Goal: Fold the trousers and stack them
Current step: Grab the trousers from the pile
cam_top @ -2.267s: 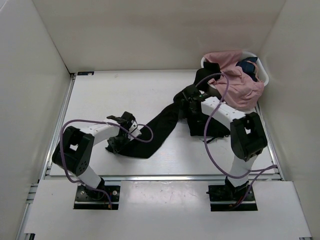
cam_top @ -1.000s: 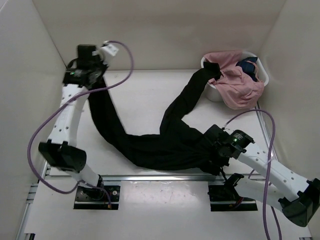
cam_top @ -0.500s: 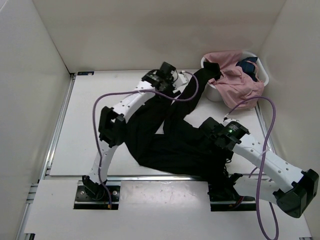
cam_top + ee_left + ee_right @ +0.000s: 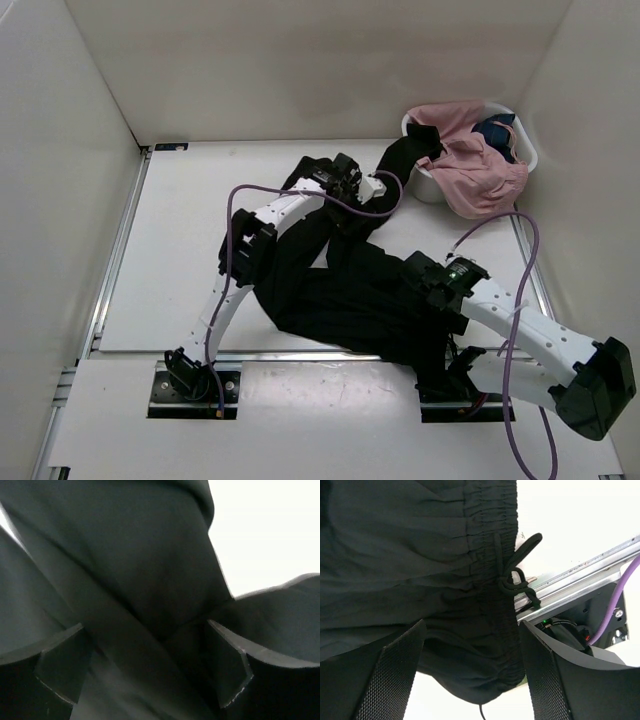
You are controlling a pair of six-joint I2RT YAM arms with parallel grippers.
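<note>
Left claw (image 4: 145, 675) and right claw (image 4: 470, 680) both gape empty above black trousers (image 4: 340, 300) on the white-walled table (image 4: 170, 260).

Up at two o'clock on the white table (image 4: 190, 230), a white basket (image 4: 428, 186) sits tucked into the far right corner. A pink garment (image 4: 485, 175) is heaped in it and spills over the near rim, drooping toward the tabletop. At the basket's one o'clock side a small dark blue cloth (image 4: 495, 131) peeks out, bunched against the pink. Over at eleven o'clock, a little black bracket (image 4: 171, 147) marks the table's far left corner. A metal rail (image 4: 300, 354) runs along six o'clock, and plain white walls (image 4: 300, 70) box it all in.
</note>
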